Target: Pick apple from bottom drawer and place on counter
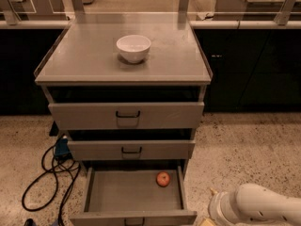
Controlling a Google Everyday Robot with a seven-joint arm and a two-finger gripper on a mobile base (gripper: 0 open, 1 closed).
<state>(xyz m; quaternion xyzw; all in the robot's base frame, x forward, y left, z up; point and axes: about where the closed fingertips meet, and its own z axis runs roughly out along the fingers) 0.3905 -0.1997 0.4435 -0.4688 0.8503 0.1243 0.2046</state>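
The apple [163, 179] is small and red-orange. It lies on the floor of the open bottom drawer [134, 192], at its back right corner. Nothing touches it. The drawer is pulled out, with its black handle [134, 221] at the picture's bottom edge. The counter [94, 55] is the flat grey top of the cabinet. My white arm [256, 206] comes in at the bottom right, over the floor beside the drawer's right front corner. Only a sliver of my gripper [205, 222] shows at the bottom edge, to the right of and below the apple.
A white bowl [134, 47] stands on the counter, near its middle back. The two upper drawers [127, 115] are slightly ajar. Black cables [49, 173] and a blue plug lie on the speckled floor to the left. A pale ledge with glass panels runs behind.
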